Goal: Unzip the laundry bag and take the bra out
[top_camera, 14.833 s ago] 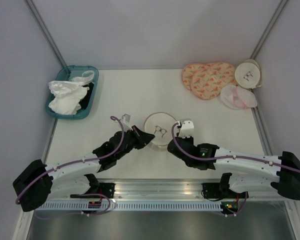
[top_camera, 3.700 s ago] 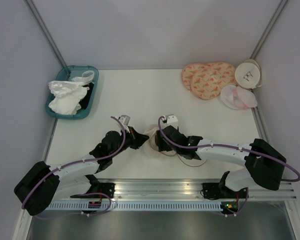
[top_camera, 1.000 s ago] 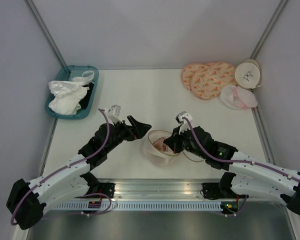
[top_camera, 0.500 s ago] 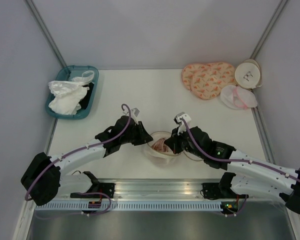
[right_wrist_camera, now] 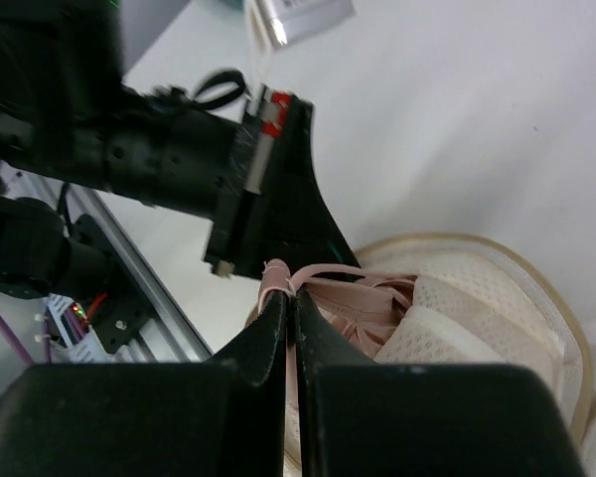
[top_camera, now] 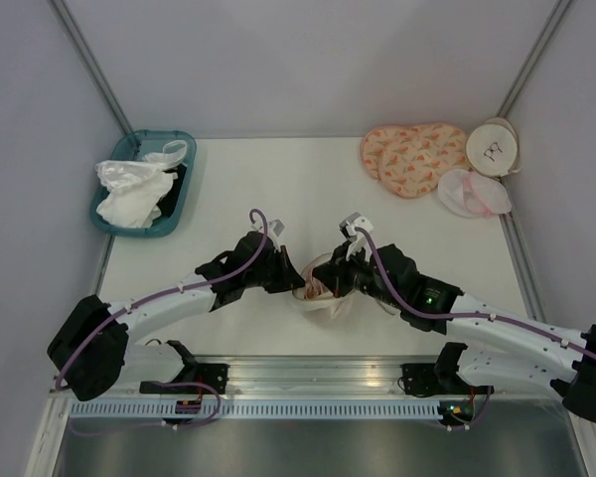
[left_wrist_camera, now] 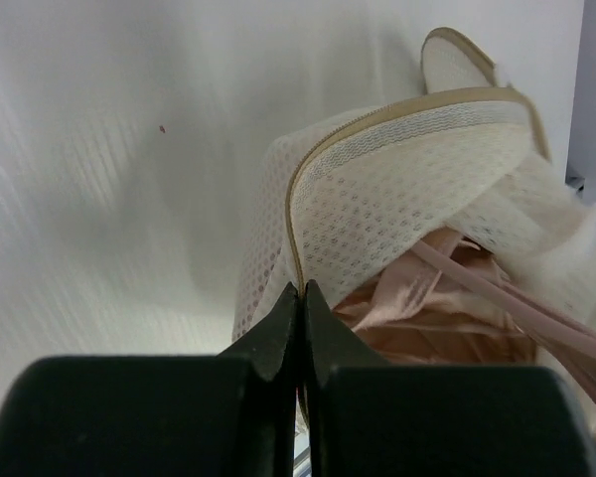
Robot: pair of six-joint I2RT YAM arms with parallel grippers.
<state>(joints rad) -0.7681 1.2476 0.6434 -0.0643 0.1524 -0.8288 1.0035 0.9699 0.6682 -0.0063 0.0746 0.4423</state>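
Note:
The cream mesh laundry bag (top_camera: 318, 296) lies unzipped between my two arms near the table's front, its zipper rim (left_wrist_camera: 377, 114) gaping. Inside it sits the pinkish-beige bra (left_wrist_camera: 432, 313), bunched, with thin straps (right_wrist_camera: 323, 273). My left gripper (left_wrist_camera: 300, 290) is shut on the bag's tan zipper edge at its left side. My right gripper (right_wrist_camera: 288, 296) is shut on a pink strap of the bra, pulled up just above the bag's opening (right_wrist_camera: 457, 318). In the top view both grippers (top_camera: 296, 283) (top_camera: 328, 276) meet over the bag.
A teal tray (top_camera: 184, 189) with white cloth garments stands at the back left. A peach patterned double-lobed pad (top_camera: 412, 157), a second round cream bag (top_camera: 493, 147) and a white-and-pink mesh pouch (top_camera: 472, 194) lie at the back right. The left arm (right_wrist_camera: 159, 149) is close in front of my right gripper.
My left gripper came in from the left of the bag and shut on its zipper edge. My right gripper shifted slightly left and up, still holding the bra strap.

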